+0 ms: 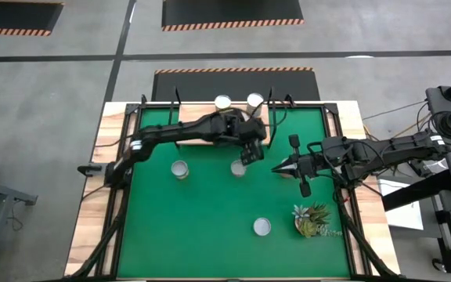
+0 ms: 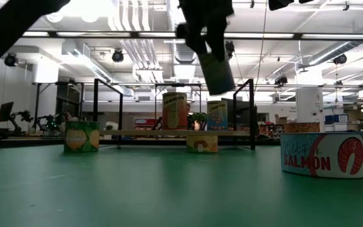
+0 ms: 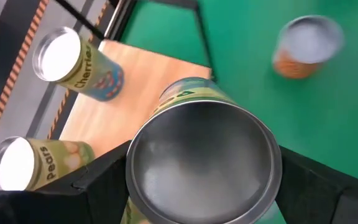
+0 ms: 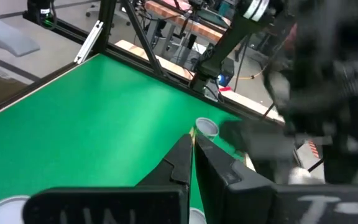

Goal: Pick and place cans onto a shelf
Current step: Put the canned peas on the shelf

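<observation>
Two dark, near-black jointed arms, slim tubular links with blocky joint housings. Left gripper [image 1: 250, 149]: broad matte-black angular fingers. Right gripper [image 1: 276, 168]: black fingers tapering to a point, short crossbar behind, embossed lettering on the wrist housing. Black cables beside the bases.

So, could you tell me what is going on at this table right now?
The left gripper holds a can between its jaws, lifted above the green mat near the shelf. Two cans, labelled Cherries and Pears, already stand on the shelf. Four more cans remain on the mat, including a Salmon tin. The right gripper waits, jaws shut, above the mat beside a small plant.
</observation>
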`<state>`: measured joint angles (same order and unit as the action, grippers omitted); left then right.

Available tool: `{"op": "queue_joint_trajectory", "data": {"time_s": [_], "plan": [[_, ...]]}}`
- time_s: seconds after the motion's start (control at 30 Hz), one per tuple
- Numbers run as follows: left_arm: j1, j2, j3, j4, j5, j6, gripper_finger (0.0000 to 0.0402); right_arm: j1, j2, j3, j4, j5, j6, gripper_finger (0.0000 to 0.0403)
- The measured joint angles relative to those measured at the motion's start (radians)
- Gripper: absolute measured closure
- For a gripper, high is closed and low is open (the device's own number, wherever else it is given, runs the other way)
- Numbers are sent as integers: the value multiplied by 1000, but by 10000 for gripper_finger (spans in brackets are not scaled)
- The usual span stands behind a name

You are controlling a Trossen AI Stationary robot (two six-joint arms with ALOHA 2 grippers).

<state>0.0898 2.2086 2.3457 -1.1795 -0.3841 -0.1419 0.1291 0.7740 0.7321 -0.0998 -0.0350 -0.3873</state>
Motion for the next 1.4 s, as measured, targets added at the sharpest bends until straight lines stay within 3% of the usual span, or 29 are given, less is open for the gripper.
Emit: {"op": "queue_joint_trajectory", "data": {"time_s": [0.33, 0.93, 1.27, 1.4], "plan": [[94, 78, -17, 71, 0, 19, 83, 0, -1, -2, 0, 1, 2, 394], [124, 110, 2, 207, 2, 120, 73, 0, -1, -2, -12, 9, 8, 394], [27, 36, -18, 49, 35, 264, 94, 0, -1, -2, -51, 17, 50, 394], [-20, -56, -142, 45, 28, 270, 125, 0, -1, -2, -62, 108, 82, 394]]}}
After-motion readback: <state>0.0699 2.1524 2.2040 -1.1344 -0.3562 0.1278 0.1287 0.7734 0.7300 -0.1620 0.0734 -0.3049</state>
